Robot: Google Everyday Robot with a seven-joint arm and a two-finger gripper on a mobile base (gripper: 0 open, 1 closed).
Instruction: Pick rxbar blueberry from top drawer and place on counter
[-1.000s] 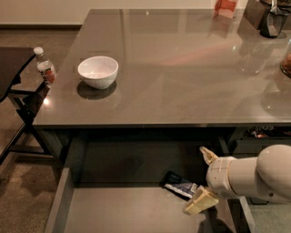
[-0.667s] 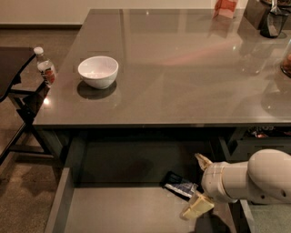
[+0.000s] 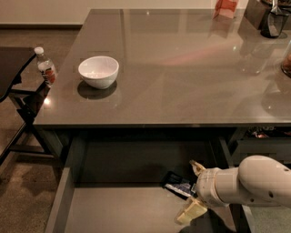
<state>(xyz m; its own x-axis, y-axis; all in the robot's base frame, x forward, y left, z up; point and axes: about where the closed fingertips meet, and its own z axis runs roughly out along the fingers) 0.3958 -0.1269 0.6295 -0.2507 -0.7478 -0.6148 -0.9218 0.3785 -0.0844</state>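
Leftward and a little lower, the gripper (image 3: 190,191) has been brought over the last second, closer to the bar (image 3: 176,184), while the bar itself has not been shifted. The gripper is now seen inside the open drawer (image 3: 109,210), at its right side near the back. Its two pale fingers are held spread apart, one raised behind the bar's right end, the other lowered in front of it. The bar's right end is bracketed between them, but nothing is gripped. Whether either finger is touching the wrapper cannot be told.

The bar is found lying flat on the drawer bottom at a slant, a dark wrapper with a pale band of lettering, close under the counter's shadow. The white arm (image 3: 257,182) is seen reaching in from the right edge.

Up on the counter (image 3: 191,77), a white bowl (image 3: 98,71) is seen standing near the left edge, with its shadow thrown forward. A small bottle (image 3: 46,70) with a white cap and red label is seen just off the counter's left edge, beside a dark side table (image 3: 9,68). At the far right corner, an orange packet (image 3: 225,7) and a dark container (image 3: 273,20) are partly cut off by the frame.
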